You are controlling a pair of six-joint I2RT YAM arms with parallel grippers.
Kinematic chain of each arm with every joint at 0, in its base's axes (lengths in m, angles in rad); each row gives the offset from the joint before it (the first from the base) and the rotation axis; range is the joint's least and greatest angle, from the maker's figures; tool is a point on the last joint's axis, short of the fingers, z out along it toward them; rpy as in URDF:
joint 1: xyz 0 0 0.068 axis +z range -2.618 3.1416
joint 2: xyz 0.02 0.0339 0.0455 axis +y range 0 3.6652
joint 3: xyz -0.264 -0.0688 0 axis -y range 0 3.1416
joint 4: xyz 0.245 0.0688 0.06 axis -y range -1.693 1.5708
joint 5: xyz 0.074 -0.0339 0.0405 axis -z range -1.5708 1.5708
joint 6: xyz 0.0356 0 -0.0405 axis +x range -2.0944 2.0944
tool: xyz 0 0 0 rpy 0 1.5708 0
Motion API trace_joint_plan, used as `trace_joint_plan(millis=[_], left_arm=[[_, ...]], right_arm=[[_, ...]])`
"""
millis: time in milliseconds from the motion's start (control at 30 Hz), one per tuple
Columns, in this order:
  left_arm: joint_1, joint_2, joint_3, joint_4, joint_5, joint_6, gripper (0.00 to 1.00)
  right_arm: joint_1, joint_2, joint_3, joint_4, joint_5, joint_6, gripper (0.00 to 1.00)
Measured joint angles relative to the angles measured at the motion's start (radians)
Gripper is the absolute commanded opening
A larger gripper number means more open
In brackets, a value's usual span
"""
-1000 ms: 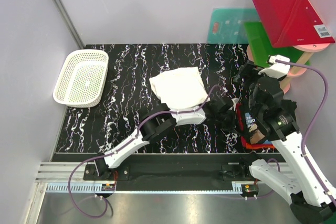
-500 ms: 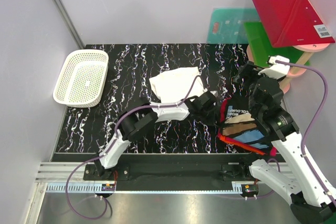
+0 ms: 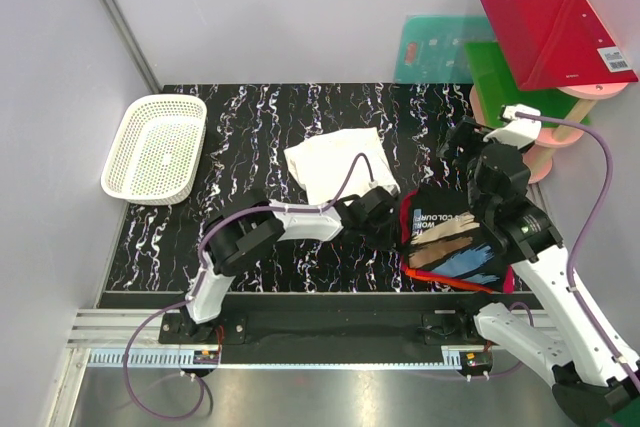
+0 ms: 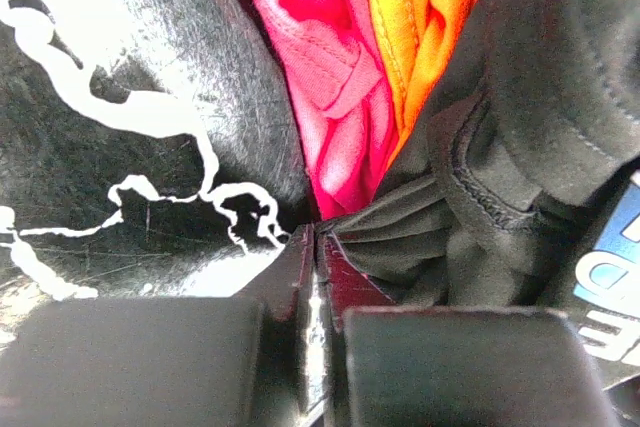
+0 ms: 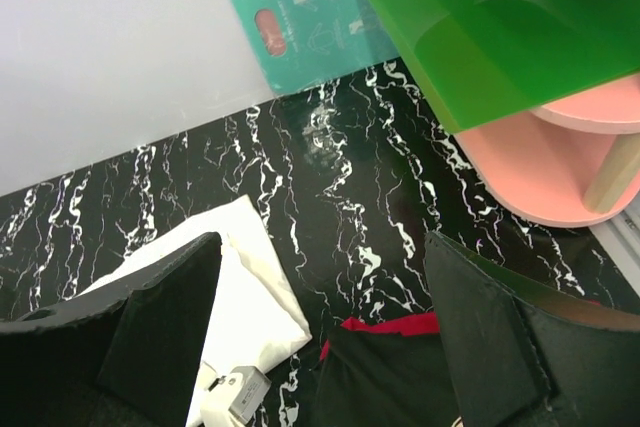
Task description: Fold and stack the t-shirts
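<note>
A black t-shirt [image 3: 455,242] with a colourful print lies at the right front of the table, on top of a red-orange t-shirt [image 3: 452,281] whose edge peeks out. My left gripper [image 3: 393,221] is shut on the black shirt's left edge; in the left wrist view its jaws [image 4: 318,239] pinch a black fold [image 4: 430,217] beside pink-red and orange cloth [image 4: 335,97]. A folded white t-shirt [image 3: 335,162] lies mid-table. My right gripper [image 3: 462,147] hovers open behind the black shirt, nothing between its fingers [image 5: 325,327].
A white mesh basket [image 3: 128,137] stands at the back left. At the back right are a teal board [image 3: 430,47], a green board [image 3: 500,67], a red board [image 3: 555,32] and a pink spool [image 3: 540,137]. Grey walls enclose the table.
My left gripper has drawn back to the left, pulling the black shirt's edge with it, so the shirt has spread out leftwards. The right arm has barely shifted.
</note>
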Motion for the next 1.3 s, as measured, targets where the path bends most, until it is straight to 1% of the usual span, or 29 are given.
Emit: trace_joint_plan(millis=[33, 67, 100, 133, 200, 300, 400, 567, 700, 800, 867, 967, 1033, 1167, 1300], left_arm=[[0.000, -0.003, -0.005, 0.003, 0.001, 0.003, 0.82], [0.000, -0.003, -0.009, 0.012, 0.008, -0.004, 0.94], [0.000, -0.009, -0.008, 0.035, 0.025, -0.008, 0.99], [-0.002, -0.027, -0.008, 0.055, 0.026, -0.004, 0.99], [-0.005, -0.064, -0.023, 0.042, 0.003, 0.013, 0.99], [-0.008, -0.108, -0.084, 0.031, -0.019, 0.027, 0.99], [-0.007, -0.197, -0.154, -0.027, -0.076, 0.051, 0.99], [0.000, -0.386, -0.187, -0.211, -0.229, 0.105, 0.99], [0.042, -0.545, -0.187, -0.323, -0.355, 0.148, 0.99], [0.136, -0.645, -0.206, -0.363, -0.399, 0.177, 0.99], [0.239, -0.679, -0.230, -0.378, -0.398, 0.195, 0.99], [0.396, -0.658, -0.260, -0.398, -0.382, 0.224, 0.99], [0.472, -0.614, -0.266, -0.414, -0.363, 0.240, 0.99], [0.542, -0.513, -0.266, -0.405, -0.290, 0.257, 0.99], [0.561, -0.429, -0.266, -0.357, -0.203, 0.257, 0.99]], right_arm=[[0.000, 0.006, -0.002, 0.000, -0.006, 0.004, 0.89], [0.000, 0.011, -0.003, 0.000, -0.013, 0.006, 0.89], [0.000, 0.018, -0.004, -0.001, -0.020, 0.010, 0.89], [0.000, 0.023, -0.005, -0.001, -0.024, 0.013, 0.89], [0.000, 0.032, -0.007, -0.002, -0.034, 0.016, 0.89], [0.000, 0.058, -0.007, 0.001, -0.054, 0.016, 0.89], [0.000, 0.146, 0.019, -0.002, -0.096, 0.011, 0.90], [-0.013, 0.438, 0.156, -0.013, -0.219, 0.010, 0.90], [-0.057, 0.682, 0.282, -0.049, -0.356, 0.014, 0.91], [-0.109, 0.858, 0.418, -0.103, -0.451, 0.027, 0.91], [-0.147, 0.955, 0.495, -0.115, -0.509, 0.038, 0.91], [-0.224, 1.071, 0.576, -0.140, -0.638, 0.066, 0.91], [-0.280, 1.138, 0.629, -0.160, -0.724, 0.085, 0.91], [-0.361, 1.268, 0.756, -0.182, -0.892, 0.129, 0.92], [-0.382, 1.332, 0.797, -0.189, -1.004, 0.156, 0.93]])
